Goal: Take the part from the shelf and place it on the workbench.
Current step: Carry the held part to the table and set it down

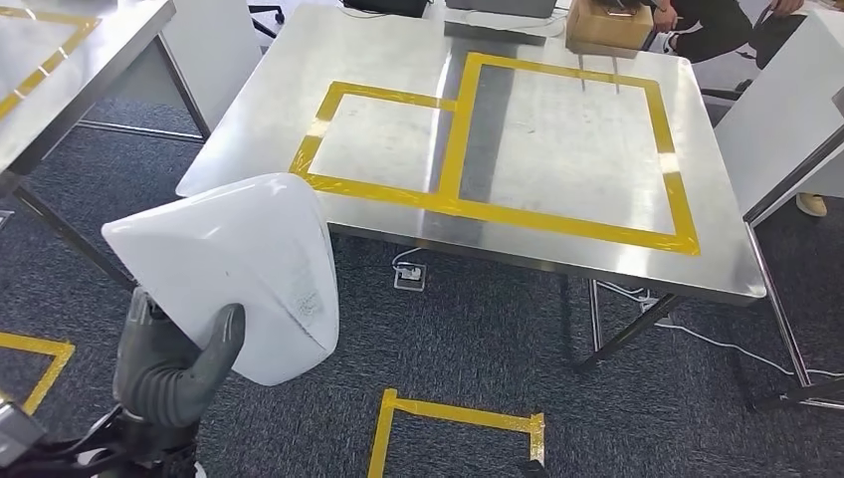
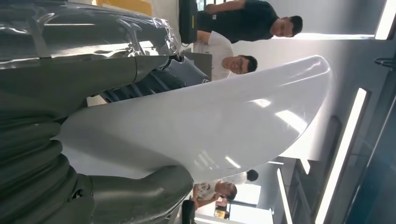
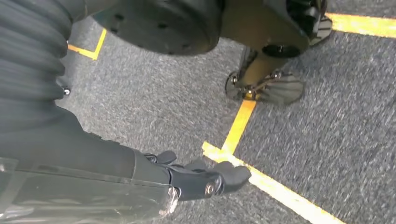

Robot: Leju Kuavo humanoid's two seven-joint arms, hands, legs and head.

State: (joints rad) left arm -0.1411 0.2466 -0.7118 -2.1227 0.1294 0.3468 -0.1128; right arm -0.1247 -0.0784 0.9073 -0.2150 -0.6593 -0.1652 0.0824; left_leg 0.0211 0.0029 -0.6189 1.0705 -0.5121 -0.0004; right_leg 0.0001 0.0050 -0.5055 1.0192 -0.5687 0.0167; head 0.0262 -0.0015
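Gripping the white curved plastic part (image 1: 234,269) from below, the left robot hand (image 1: 174,363) has its thumb pressed on the glossy face and its fingers behind the shell. It holds the part above grey carpet, short of the steel desk (image 1: 557,60). Hanging over the carpet, the right robot hand (image 3: 201,179) carries nothing, fingers loosely curled.

White part (image 1: 239,259), yellow-taped steel workbench (image 1: 557,239)

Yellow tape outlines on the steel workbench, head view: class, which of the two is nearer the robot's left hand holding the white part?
The smaller taped rectangle, on the workbench's left side nearest the left hand and white part; the larger rectangle lies to its right.
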